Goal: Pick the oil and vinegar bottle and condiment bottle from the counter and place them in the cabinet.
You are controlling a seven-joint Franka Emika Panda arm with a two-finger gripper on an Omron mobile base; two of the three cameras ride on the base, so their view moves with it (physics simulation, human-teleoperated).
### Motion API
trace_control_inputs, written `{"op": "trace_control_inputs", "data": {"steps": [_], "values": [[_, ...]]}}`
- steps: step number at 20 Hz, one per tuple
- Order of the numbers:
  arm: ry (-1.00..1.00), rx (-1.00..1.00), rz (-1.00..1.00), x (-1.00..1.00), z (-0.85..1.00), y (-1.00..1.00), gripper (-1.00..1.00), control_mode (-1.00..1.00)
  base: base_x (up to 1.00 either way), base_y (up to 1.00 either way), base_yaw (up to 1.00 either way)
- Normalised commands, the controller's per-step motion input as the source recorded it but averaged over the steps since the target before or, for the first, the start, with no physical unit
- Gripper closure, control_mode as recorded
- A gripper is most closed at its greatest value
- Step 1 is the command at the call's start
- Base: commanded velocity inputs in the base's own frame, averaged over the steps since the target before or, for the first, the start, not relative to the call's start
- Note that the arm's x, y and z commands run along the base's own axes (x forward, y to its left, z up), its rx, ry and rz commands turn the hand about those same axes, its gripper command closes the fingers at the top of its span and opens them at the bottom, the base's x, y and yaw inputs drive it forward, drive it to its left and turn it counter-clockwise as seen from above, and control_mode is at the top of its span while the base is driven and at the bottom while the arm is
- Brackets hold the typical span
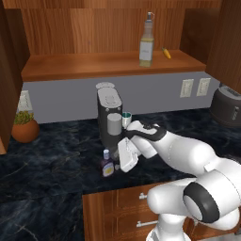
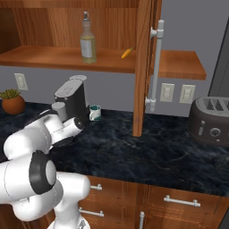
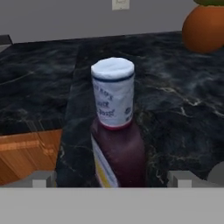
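Note:
The condiment bottle (image 1: 108,164), squat and dark with a white cap, stands on the dark marbled counter (image 1: 47,179) near its front edge. In the hand view the condiment bottle (image 3: 116,131) is close up and upright, between my two fingertips (image 3: 43,179). My gripper (image 3: 111,179) is open around it, with gaps on both sides. From the left base view, the gripper (image 1: 118,162) reaches in low from the bottle's right. The tall oil and vinegar bottle (image 1: 146,44) of pale yellow liquid stands on the cabinet shelf (image 1: 84,63); it shows as well in the right base view (image 2: 87,42).
A dark coffee machine (image 1: 109,117) and a small mug (image 1: 126,118) stand just behind the hand. A potted plant (image 1: 23,127) sits at the far left, a toaster (image 1: 228,106) at the right. A small orange-yellow item (image 1: 166,52) lies on the shelf. An open cabinet door (image 2: 143,67) hangs over the counter.

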Motion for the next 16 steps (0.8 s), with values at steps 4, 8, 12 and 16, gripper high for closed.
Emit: {"op": "trace_control_inputs", "data": {"steps": [4, 8, 12, 16], "values": [[0.00, 0.00, 0.05, 0.21, -0.08, -0.03, -1.00, -1.00, 0.00, 0.00, 0.00], [0.00, 0.00, 0.06, 0.14, -0.12, 0.00, -1.00, -1.00, 0.00, 0.00, 0.00], [0.00, 0.00, 0.08, 0.00, -0.18, 0.00, -1.00, -1.00, 0.00, 0.00, 0.00], [-0.01, 0.00, 0.09, 0.00, -0.11, 0.07, -1.00, -1.00, 0.00, 0.00, 0.00]]}}
